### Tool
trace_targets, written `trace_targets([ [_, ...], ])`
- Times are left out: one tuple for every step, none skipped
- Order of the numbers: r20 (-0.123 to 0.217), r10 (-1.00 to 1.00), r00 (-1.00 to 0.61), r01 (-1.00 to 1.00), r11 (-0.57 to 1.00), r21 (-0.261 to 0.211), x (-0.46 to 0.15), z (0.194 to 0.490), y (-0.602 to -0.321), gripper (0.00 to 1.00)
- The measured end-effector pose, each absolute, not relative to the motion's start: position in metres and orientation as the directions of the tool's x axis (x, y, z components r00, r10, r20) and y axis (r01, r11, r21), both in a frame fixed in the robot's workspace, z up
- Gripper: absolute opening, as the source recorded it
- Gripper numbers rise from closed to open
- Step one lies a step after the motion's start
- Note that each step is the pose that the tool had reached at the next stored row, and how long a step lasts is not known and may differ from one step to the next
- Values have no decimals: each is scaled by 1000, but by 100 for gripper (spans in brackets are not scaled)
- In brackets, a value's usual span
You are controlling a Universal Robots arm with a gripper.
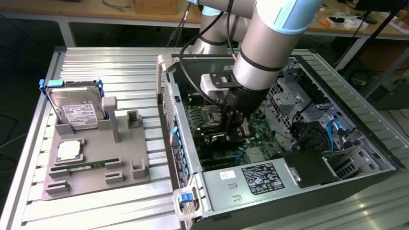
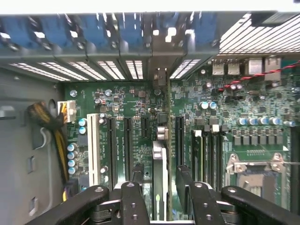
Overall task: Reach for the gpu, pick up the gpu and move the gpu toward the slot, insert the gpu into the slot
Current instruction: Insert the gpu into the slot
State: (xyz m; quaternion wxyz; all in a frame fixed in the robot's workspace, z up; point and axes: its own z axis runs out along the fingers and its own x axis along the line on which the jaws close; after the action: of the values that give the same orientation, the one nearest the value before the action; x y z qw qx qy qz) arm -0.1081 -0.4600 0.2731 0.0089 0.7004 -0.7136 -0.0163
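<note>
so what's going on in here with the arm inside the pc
A robot arm's gripper is reaching down into an open computer case. Between its fingers the gpu stands on edge on the motherboard, in line with the expansion slots. The fingers stand clear of the card on both sides, so it is not gripped. Whether it is fully seated cannot be told.

Gpu [image 2: 159, 178] standing on edge among the motherboard's connectors, thin silvery edge facing the wrist camera, bracket end toward the case's vented rear wall.
</note>
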Motion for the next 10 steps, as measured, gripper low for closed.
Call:
trace_targets([
  [-10,-1000,-19,-999,18,35,-108,276,-460,41],
  [-10,-1000,-19,-999,19,33,-108,280,-460,41],
  [-10,-1000,-19,-999,18,32,-108,283,-460,41],
  [-10,-1000,-19,-999,18,31,-108,285,-460,41],
  [-10,-1000,-19,-999,18,30,-108,287,-460,41],
  [-10,-1000,-19,-999,18,30,-108,287,-460,40],
  [-10,-1000,-19,-999,18,30,-108,287,-460,40],
  [-10,-1000,-19,-999,18,30,-108,287,-460,33],
  [-10,-1000,-19,-999,18,30,-108,287,-460,27],
  [-10,-1000,-19,-999,18,30,-108,287,-460,27],
])
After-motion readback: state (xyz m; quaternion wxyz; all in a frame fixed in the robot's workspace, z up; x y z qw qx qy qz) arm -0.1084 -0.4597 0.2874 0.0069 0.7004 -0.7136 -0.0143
